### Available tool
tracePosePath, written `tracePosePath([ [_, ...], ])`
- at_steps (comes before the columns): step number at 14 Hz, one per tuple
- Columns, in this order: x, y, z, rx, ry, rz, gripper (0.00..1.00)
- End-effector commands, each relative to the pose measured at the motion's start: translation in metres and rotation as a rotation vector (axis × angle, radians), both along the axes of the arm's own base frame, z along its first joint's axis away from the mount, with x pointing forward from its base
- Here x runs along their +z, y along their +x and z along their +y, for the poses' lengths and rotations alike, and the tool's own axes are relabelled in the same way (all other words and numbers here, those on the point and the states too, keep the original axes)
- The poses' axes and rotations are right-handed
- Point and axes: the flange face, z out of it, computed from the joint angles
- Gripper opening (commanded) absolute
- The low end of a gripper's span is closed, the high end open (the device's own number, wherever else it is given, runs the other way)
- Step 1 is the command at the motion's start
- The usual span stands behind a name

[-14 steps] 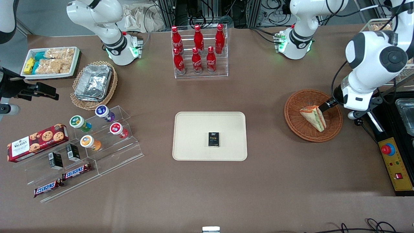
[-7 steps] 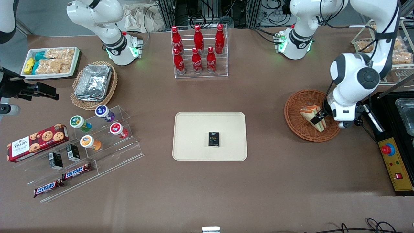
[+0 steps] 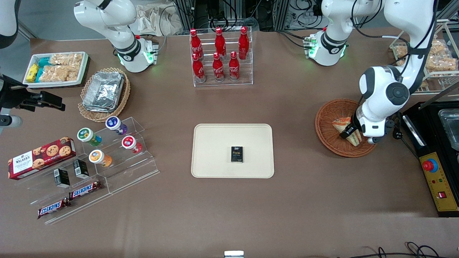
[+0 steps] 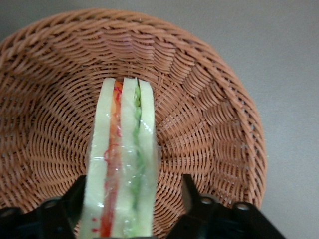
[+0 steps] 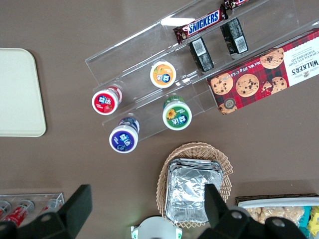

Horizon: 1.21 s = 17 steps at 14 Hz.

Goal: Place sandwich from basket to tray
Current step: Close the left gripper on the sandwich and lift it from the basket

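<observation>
Brown cloth covered the long table (image 3: 304,200), and the large flat cream-beige rectangular tray (image 3: 215,143) with rounded corners lay on it, well apart from the jaws, toward the parked arm's end. On this tray stood a small black box (image 3: 236,154) with printed letters.

At the working arm's end sat the round shallow reddish-brown woven wicker basket (image 3: 330,118). The left arm's gripper (image 3: 349,132) was low over this basket, its black fingers (image 4: 197,204) spread wide, one on each side of the small triangular wedge sandwich (image 3: 343,123) of pale bread in clear wrap. The sandwich stood on its edge between the jaws, with its red, orange and green filling layers turned up to the wrist camera (image 4: 122,159). One finger was just beside the bread; the other finger was apart from it, with open basket weave (image 4: 199,129) showing in the gap. The jaws were not closed on the sandwich, and it rested in the basket.
</observation>
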Motion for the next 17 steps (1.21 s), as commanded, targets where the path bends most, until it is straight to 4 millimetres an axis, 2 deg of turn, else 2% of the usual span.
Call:
tracePosePath([
  [1,-0.004,-0.001,0.0,0.021,-0.001,-0.03,0.0],
  [3,0.003,0.002,0.0,0.002,0.005,-0.041,0.0],
  [5,0.026,0.004,-0.001,-0.05,0.037,-0.04,0.0],
  [8,0.081,0.037,-0.012,-0.187,0.073,0.052,0.0],
  [10,0.131,0.06,-0.023,-0.301,0.072,0.11,0.0],
  [11,0.148,0.068,-0.035,-0.371,0.061,0.129,0.0],
  [13,0.17,0.081,-0.086,-0.479,0.041,0.102,0.0],
  [15,0.183,0.089,-0.142,-0.526,-0.002,0.058,0.0],
  [17,0.177,0.098,-0.204,-0.542,-0.052,0.045,0.02],
])
